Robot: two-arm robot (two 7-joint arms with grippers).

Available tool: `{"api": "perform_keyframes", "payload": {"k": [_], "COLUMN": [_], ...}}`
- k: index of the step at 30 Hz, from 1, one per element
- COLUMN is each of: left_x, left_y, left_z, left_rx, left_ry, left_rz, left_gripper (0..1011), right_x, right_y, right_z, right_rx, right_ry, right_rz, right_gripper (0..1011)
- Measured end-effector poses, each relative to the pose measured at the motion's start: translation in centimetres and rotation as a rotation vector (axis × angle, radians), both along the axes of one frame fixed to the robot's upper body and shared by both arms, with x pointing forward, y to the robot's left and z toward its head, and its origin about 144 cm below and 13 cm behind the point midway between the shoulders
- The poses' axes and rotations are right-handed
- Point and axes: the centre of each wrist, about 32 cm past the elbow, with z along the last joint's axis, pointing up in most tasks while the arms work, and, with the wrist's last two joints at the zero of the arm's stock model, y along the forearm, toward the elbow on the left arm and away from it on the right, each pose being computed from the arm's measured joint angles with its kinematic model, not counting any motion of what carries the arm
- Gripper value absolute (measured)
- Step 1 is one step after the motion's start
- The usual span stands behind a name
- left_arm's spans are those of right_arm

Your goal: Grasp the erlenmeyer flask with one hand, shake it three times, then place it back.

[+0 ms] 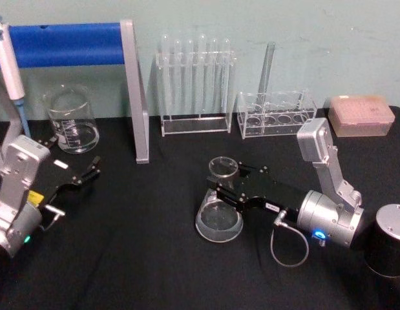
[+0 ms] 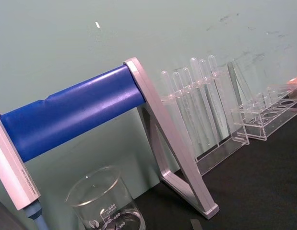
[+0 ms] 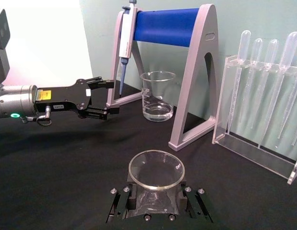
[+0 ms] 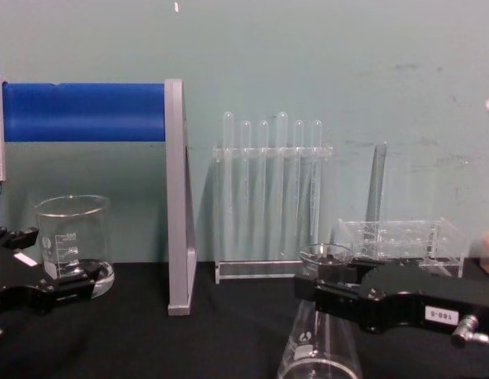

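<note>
Just in front of the rack of test tubes, toward the robot, the erlenmeyer flask stands with its wide base on the black desk, and the right gripper has its jaws at the narrow neck, one on each side just under the flared rim. From the right wrist view they look closed on the neck, though whether they are still squeezing firmly cannot be told. The flask seems upright or nearly so, its base apparently on the cloth, so I judge the lift and shaking to be done and the release yet to come. To do the task well, the grip had to sit snug below the rim, so the flare would stop any slipping, and the lift had to go straight up before any shaking, with short, even swings to keep well short of the rack behind. The left gripper rests idle near the beaker, far to the rack's left, its jaws apart.
</note>
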Motion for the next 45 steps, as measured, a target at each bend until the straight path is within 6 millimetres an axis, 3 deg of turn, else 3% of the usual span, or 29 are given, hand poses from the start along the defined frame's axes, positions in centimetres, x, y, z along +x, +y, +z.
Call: {"api": "perform_keyframes", "payload": {"k": [26,29,30,31,37,45], "left_x": [0.0,0.0,0.0,0.0,0.0,0.0], "left_y": [0.0,0.0,0.0,0.0,0.0,0.0], "left_z": [0.0,0.0,0.0,0.0,0.0,0.0], "left_rx": [0.0,0.0,0.0,0.0,0.0,0.0], "left_ry": [0.0,0.0,0.0,0.0,0.0,0.0], "left_rz": [0.0,0.0,0.0,0.0,0.0,0.0], "left_gripper": [1001,1001,1001,1001,1001,1001], "right_x": [0.02,0.02,0.01,0.01,0.01,0.02], "right_y": [0.02,0.02,0.01,0.02,0.02,0.01], "right_z": [-0.02,-0.03,-0.04,-0.04,-0.04,-0.03], "right_rx": [-0.002,-0.003,-0.003,-0.003,-0.004,-0.003], "right_ry": [-0.001,-0.001,-0.001,-0.001,-0.001,-0.001], "right_rz": [0.002,0.002,0.002,0.002,0.002,0.002], "right_gripper": [449,484,550,550,769,963]}}
